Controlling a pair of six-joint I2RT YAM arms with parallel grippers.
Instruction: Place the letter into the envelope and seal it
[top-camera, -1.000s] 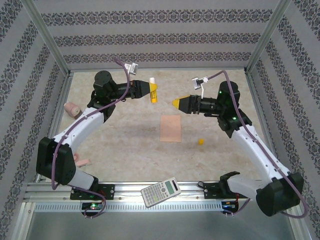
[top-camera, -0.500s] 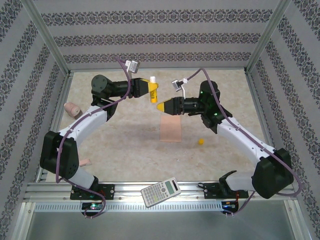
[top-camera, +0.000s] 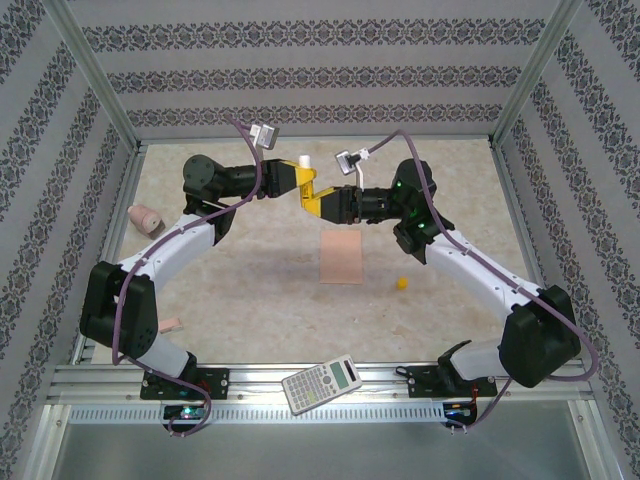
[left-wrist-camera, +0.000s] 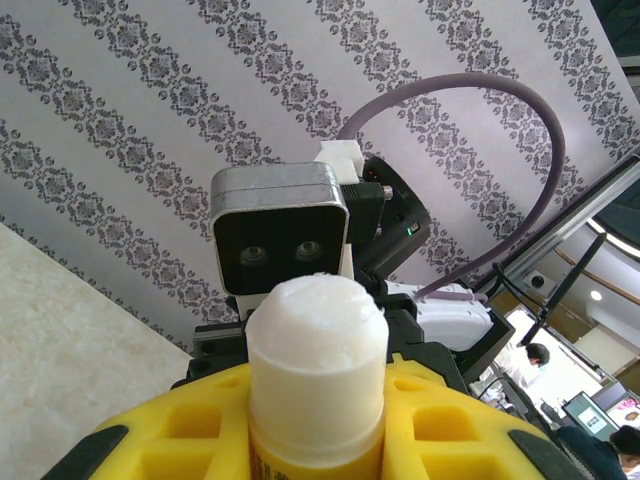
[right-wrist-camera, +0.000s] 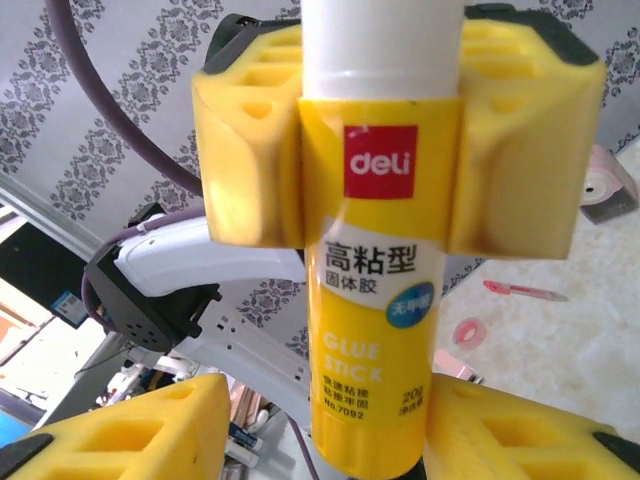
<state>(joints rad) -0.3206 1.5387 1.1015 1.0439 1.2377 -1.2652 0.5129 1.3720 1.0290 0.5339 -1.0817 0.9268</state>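
The peach-pink envelope (top-camera: 341, 257) lies flat in the middle of the table, apart from both arms. The letter is out of view. High above the table my left gripper (top-camera: 298, 184) (left-wrist-camera: 316, 430) is shut on a yellow glue stick (top-camera: 305, 180) (left-wrist-camera: 316, 345) (right-wrist-camera: 375, 300), whose uncapped white tip points up. My right gripper (top-camera: 316, 204) (right-wrist-camera: 340, 445) has come up to the stick's lower end. Its jaws stand open on either side of the base; a gap shows on the left, and the right finger (right-wrist-camera: 530, 430) is at or near the tube.
A small yellow cap (top-camera: 401, 283) lies on the table right of the envelope. A calculator (top-camera: 322, 383) rests on the front rail. A pink tape roll (top-camera: 146, 217) sits at the left wall and a pink object (top-camera: 165, 323) near the left arm's base.
My right arm has swung left from the table's right half up to the glue stick, and its jaws have narrowed around the stick's base. The left gripper kept its hold, shifting only slightly.
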